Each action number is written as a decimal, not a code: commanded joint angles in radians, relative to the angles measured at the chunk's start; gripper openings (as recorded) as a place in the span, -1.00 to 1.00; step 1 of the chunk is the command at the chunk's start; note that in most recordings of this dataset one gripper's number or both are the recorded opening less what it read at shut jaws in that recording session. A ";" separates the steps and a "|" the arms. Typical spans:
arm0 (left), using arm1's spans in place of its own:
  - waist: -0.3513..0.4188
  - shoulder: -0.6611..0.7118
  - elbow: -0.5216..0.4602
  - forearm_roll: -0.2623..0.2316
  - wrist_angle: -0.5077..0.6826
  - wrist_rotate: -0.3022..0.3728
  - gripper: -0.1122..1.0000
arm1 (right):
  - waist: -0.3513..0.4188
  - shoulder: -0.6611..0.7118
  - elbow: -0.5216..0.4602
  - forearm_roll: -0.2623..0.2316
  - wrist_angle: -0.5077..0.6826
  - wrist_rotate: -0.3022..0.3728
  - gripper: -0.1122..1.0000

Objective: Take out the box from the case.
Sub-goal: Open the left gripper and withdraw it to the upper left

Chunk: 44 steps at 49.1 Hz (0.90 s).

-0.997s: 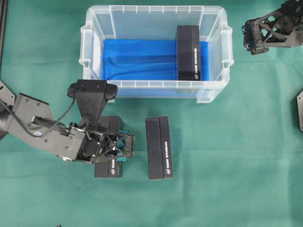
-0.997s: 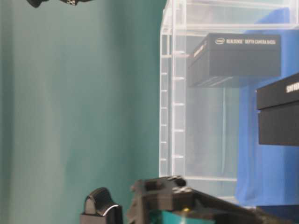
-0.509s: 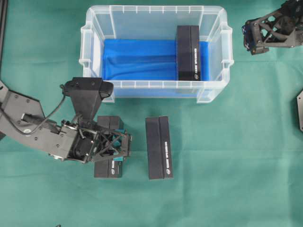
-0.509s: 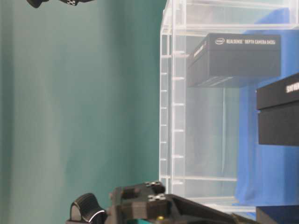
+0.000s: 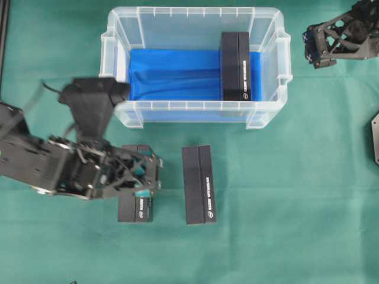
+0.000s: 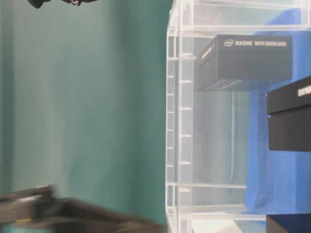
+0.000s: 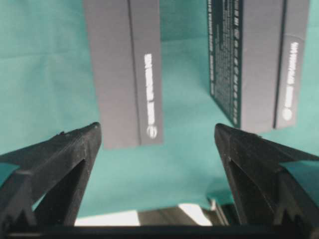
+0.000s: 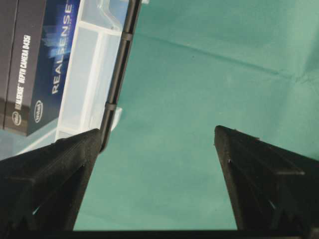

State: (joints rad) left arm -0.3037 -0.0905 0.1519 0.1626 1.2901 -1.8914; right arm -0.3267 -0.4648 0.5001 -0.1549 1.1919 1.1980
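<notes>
The clear plastic case (image 5: pixel 193 106) stands at the back of the green cloth, its bottom lined in blue. One black box (image 5: pixel 235 66) lies inside it at the right end, also visible through the wall (image 6: pixel 248 60). Two more black boxes lie on the cloth in front of the case, one in the middle (image 5: pixel 198 184) and one further left (image 5: pixel 136 206). My left gripper (image 5: pixel 149 175) hovers open over the left one, with nothing between its fingers (image 7: pixel 70 149). My right gripper (image 5: pixel 312 50) hangs open beyond the case's right end, empty.
The left wrist view shows both outside boxes (image 7: pixel 124 69) (image 7: pixel 259 59) lying ahead of the fingers. The right wrist view shows the case's corner (image 8: pixel 94 64) at its left, green cloth elsewhere. The left arm (image 6: pixel 73 216) blurs along the table-level view's bottom.
The left arm has risen and is blurred with motion; its open gripper still hangs over the left box. The boxes and the right arm have not moved.
</notes>
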 commanded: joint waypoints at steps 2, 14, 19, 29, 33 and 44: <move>0.002 -0.043 -0.095 0.002 0.100 0.003 0.98 | 0.002 -0.005 -0.012 -0.003 -0.005 -0.002 0.85; 0.002 -0.051 -0.138 0.008 0.140 0.005 0.97 | 0.002 -0.005 -0.012 -0.003 -0.005 -0.002 0.85; 0.000 -0.058 -0.129 0.006 0.138 0.005 0.97 | 0.002 -0.006 -0.012 -0.003 -0.003 -0.002 0.85; -0.031 -0.120 -0.048 0.006 0.138 0.000 0.97 | 0.002 -0.008 -0.012 -0.003 -0.002 -0.002 0.85; -0.048 -0.166 0.002 0.005 0.140 -0.005 0.97 | 0.002 -0.009 -0.011 -0.003 0.000 0.000 0.85; -0.077 -0.311 0.135 0.000 0.144 -0.008 0.97 | 0.002 -0.012 -0.011 -0.003 0.009 0.002 0.85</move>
State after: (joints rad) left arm -0.3697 -0.3436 0.2669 0.1626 1.4327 -1.9006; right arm -0.3283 -0.4648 0.5001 -0.1549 1.1965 1.1980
